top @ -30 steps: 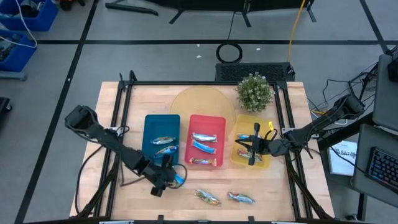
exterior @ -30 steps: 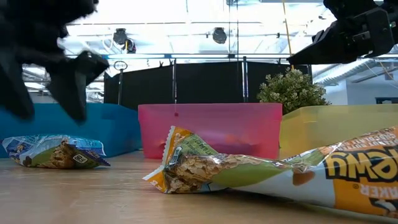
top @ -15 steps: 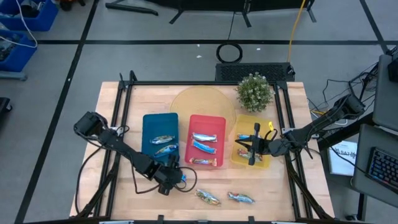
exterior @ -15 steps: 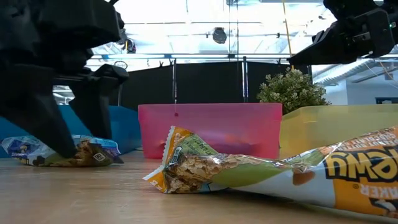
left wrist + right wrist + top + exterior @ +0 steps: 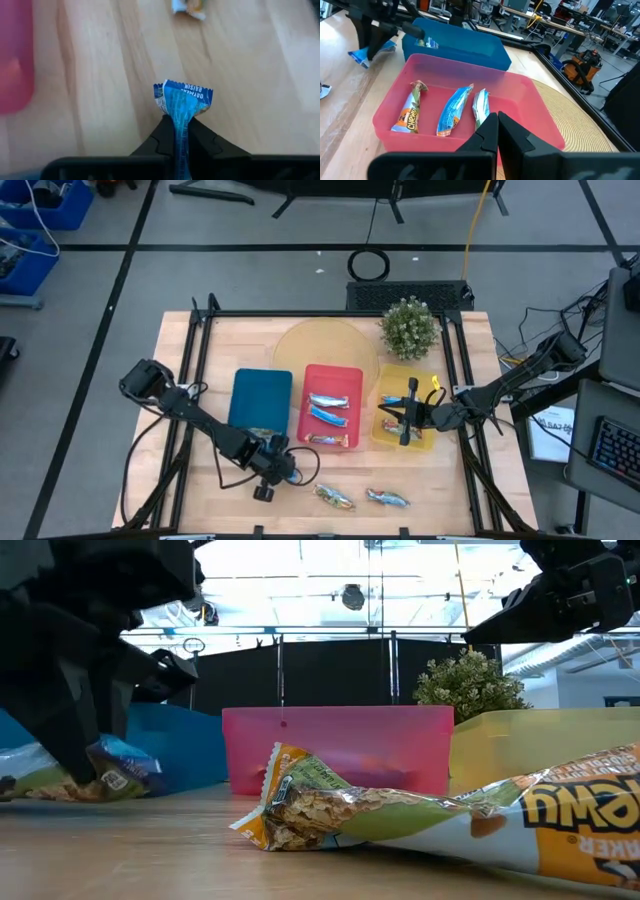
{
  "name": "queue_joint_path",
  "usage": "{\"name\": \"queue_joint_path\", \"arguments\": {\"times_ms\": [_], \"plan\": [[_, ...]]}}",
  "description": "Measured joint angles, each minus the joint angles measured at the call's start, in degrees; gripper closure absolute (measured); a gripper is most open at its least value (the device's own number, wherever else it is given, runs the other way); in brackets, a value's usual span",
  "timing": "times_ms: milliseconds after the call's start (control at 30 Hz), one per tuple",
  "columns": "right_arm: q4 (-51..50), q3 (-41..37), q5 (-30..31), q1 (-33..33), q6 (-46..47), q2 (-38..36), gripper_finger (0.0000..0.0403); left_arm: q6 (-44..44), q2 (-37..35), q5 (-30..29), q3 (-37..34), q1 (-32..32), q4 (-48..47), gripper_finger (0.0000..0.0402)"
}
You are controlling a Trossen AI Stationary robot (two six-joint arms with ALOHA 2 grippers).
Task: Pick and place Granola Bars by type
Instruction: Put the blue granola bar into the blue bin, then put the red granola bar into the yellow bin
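Three rectangular plastic trays are sitting side by side: one blue tray [image 5: 262,390], one red tray [image 5: 332,368], one yellow tray [image 5: 400,370]. Three shiny foil-wrapped granola bars [image 5: 325,417] are lying in the red tray. Two loose bars [image 5: 335,498] are resting on the wood toward six o'clock. One blue-wrapped bar [image 5: 183,100] is hanging pinched in the left gripper [image 5: 176,127]. Bars in the other two trays are showing too partly to count.

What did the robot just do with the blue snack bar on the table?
The left tool came down and shut on the blue granola bar, which was lying on the wood by the blue tray, and tipped it up off the table. The right tool stayed shut over the trays, and the two bars in front did not move.
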Motion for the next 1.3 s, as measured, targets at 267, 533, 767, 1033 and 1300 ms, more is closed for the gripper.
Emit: {"name": "queue_joint_path", "arguments": {"times_ms": [267,533,767,1033,1300], "plan": [[0.0,0.0,0.0,0.0,-1.1,0.0,0.0403,3.6,0.0,-0.4,5.9,1.2,-9.0,0.0369],[0.3,0.0,0.0,0.0,-1.0,0.0,0.0403,6.5,-5.3,-16.3,18.2,1.3,-35.9,0.0375],[0.4,0.0,-0.1,0.0,-0.9,0.0,0.0403,-2.4,-10.1,-21.2,7.6,6.8,-39.2,0.038],[0.6,0.0,-0.2,0.0,-2.6,0.0,0.0403,1.2,-10.3,-15.9,-4.4,10.4,-23.8,0.0359],[1.1,0.0,-3.2,0.0,-3.3,0.0,0.0403,2.6,-10.3,-16.3,-0.7,10.2,-28.2,0.0258]]}}
